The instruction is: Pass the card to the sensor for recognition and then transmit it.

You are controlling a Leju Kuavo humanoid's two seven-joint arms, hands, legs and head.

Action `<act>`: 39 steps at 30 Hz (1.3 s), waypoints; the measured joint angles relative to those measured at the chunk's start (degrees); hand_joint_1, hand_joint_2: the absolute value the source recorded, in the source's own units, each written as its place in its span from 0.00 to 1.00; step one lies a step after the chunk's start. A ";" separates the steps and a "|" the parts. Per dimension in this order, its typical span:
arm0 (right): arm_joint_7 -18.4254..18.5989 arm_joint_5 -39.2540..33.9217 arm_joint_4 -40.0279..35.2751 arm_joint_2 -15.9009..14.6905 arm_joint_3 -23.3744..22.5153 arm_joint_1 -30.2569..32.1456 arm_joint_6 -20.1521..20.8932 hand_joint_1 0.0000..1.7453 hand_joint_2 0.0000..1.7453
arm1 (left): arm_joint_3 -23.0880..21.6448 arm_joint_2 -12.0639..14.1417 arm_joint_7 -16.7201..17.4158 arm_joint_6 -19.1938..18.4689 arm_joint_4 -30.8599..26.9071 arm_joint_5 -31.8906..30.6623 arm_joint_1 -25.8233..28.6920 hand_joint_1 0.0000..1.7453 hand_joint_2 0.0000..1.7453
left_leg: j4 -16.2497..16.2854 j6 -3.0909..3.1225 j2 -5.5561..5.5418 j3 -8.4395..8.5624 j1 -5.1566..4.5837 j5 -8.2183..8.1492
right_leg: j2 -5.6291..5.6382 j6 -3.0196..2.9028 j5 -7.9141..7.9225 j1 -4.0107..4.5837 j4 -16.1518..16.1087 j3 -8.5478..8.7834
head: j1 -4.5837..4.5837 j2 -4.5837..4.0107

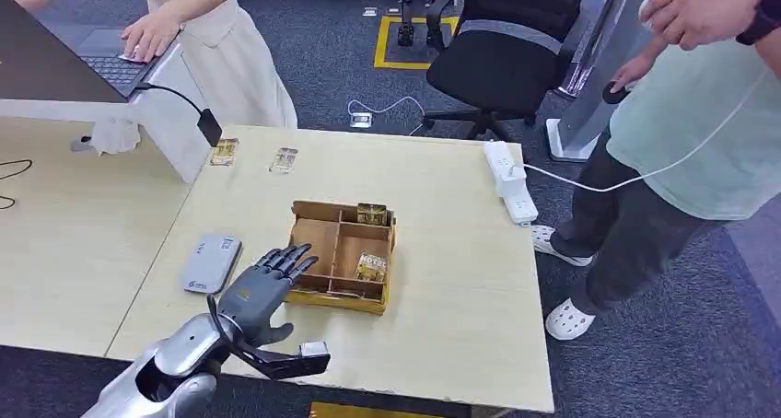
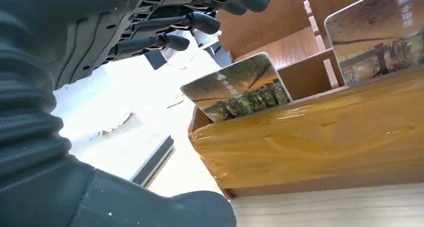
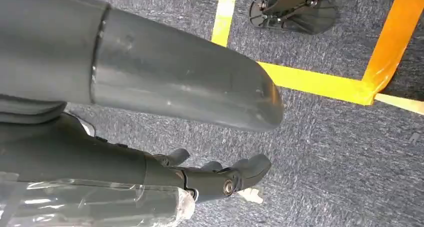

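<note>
A wooden divided box (image 1: 318,217) stands mid-table with four picture cards in it: one (image 1: 372,267) in the large right compartment, one (image 1: 371,213) in the far right slot, two standing in the near slots. My left hand (image 1: 262,284) hovers at the box's near left corner, fingers spread over its edge and thumb stretched out, holding nothing. The left wrist view shows the fingers (image 2: 170,22) above the box wall (image 2: 310,132), with two cards (image 2: 237,87) (image 2: 375,39) standing behind it. A grey card sensor (image 1: 211,261) lies flat left of the hand. My right hand (image 3: 220,179) hangs over carpet, fingers partly curled, nothing in it.
Two more cards (image 1: 224,151) (image 1: 284,159) lie at the table's far edge. A white power strip (image 1: 511,179) sits at the right edge. One person (image 1: 700,133) stands right of the table. Another works at a laptop (image 1: 110,63) far left. An office chair (image 1: 507,50) stands behind.
</note>
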 joint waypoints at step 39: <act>-1.11 0.46 1.62 0.02 -0.22 -0.91 0.02 0.00 0.00 | -0.98 1.14 0.04 0.17 0.00 2.47 -0.97 1.00 1.00 | -0.01 0.00 0.00 0.00 0.01 0.00 | 0.00 0.00 0.00 0.00 0.01 0.00 | 0.02 0.00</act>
